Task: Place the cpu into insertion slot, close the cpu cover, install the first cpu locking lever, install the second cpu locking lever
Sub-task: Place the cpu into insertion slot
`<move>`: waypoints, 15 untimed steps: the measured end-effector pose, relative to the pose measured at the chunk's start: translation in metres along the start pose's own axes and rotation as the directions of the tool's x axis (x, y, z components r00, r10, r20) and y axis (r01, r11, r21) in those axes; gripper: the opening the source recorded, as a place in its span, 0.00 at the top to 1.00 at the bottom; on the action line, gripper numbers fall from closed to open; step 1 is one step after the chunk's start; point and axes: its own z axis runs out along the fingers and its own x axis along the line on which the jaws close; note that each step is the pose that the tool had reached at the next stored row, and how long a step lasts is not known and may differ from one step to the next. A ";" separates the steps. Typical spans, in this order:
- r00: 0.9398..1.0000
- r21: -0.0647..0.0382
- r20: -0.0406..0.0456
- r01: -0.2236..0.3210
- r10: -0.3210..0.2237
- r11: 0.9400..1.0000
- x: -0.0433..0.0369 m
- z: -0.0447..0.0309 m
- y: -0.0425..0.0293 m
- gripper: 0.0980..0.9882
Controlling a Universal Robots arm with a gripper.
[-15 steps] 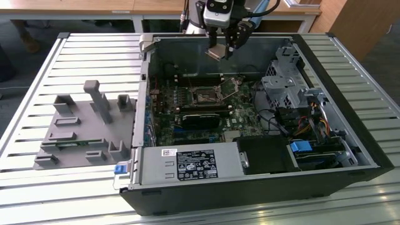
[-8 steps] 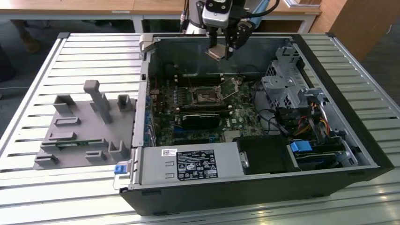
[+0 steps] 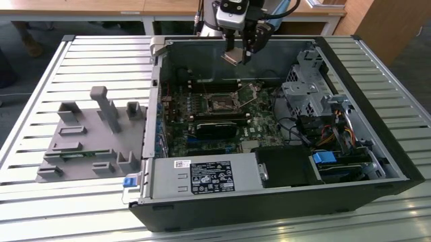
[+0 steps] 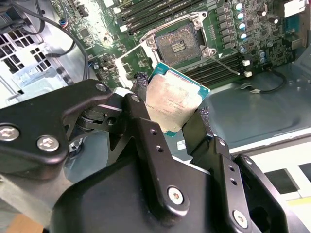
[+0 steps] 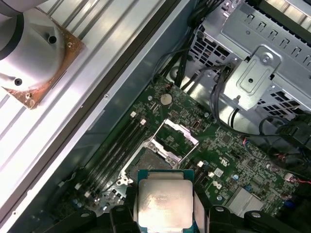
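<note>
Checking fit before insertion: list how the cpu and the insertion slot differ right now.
The cpu hangs clamped in the end effector; the insertion slot sits on the motherboard. The cpu's top is pale silver; the insertion slot's centre is dark and empty. Both are square.

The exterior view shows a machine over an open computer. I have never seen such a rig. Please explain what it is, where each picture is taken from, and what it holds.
The machine is a robot arm ending in a gripper, a two-fingered clamp. The exterior view comes from a camera off the arm; both wrist views come from cameras riding on the arm. On the slatted metal table lie an open computer case and a grey holder. The gripper holds a square chip above the case; the socket on the green board is empty.
</note>
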 end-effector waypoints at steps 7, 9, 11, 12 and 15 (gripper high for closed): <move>1.000 0.000 0.002 -0.024 0.024 1.000 0.0000 0.0002 0.0000 0.50; 1.000 -0.001 0.003 -0.031 0.031 1.000 0.0000 0.0003 0.0000 0.50; 0.999 -0.001 0.003 -0.037 0.037 0.999 0.0000 0.0004 0.0000 0.50; 0.999 -0.001 0.004 -0.040 0.040 0.999 0.0000 0.0005 0.0000 0.50; 0.999 -0.001 0.004 -0.050 0.050 0.999 0.0000 0.0006 -0.0001 0.50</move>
